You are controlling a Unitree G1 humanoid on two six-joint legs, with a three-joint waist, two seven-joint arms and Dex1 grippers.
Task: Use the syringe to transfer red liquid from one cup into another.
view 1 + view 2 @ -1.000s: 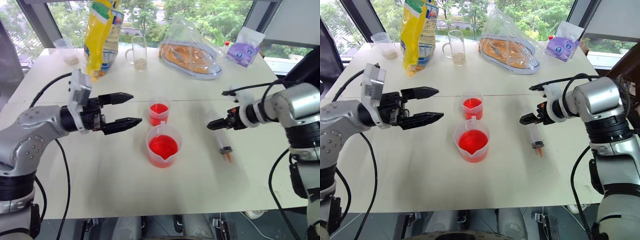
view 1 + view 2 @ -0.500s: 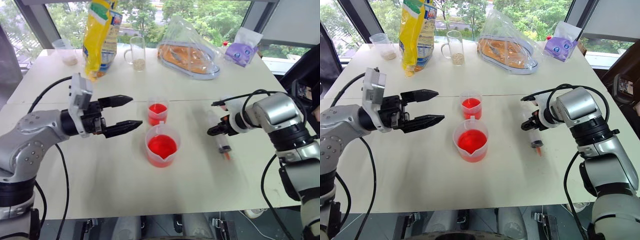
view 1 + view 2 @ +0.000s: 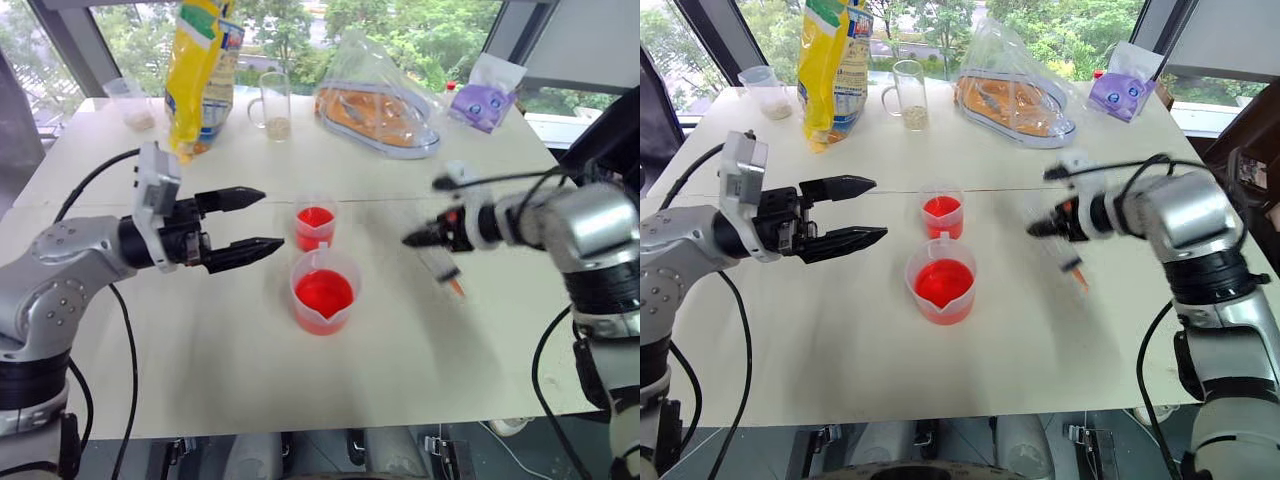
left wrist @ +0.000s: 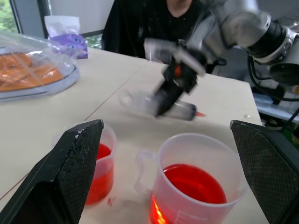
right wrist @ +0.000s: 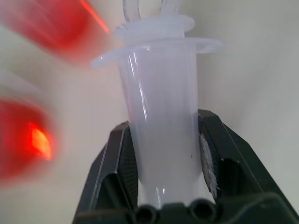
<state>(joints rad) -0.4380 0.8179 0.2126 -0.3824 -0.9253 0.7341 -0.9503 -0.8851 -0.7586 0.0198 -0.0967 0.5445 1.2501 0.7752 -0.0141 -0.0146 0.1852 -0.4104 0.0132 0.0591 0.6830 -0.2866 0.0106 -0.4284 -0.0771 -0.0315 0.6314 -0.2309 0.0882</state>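
Observation:
The wide spouted beaker [image 3: 325, 292] holds red liquid [image 3: 324, 295] at the table's middle. Just behind it stands the smaller narrow cup [image 3: 317, 222], also with red in it. To the right of both, my right gripper [image 3: 415, 239] is shut on the clear barrel of the syringe [image 3: 443, 265], which hangs above the table with its orange tip slanting down and to the right. In the right wrist view the syringe [image 5: 161, 135] sits clamped between both fingers. My left gripper [image 3: 272, 218] is open, level, just left of the cups and pointing at them, with nothing in it.
Along the far edge stand a yellow bag [image 3: 200, 70], a glass mug with grains [image 3: 277, 105], a small cup [image 3: 133, 100], a clear bag with orange contents [image 3: 385, 100] and a purple packet [image 3: 485, 100]. A person in dark clothing [image 4: 154, 23] sits beyond the table.
My right gripper has shut on the syringe and raised it off the table, moving up and to the left. The left arm and both cups have stayed put.

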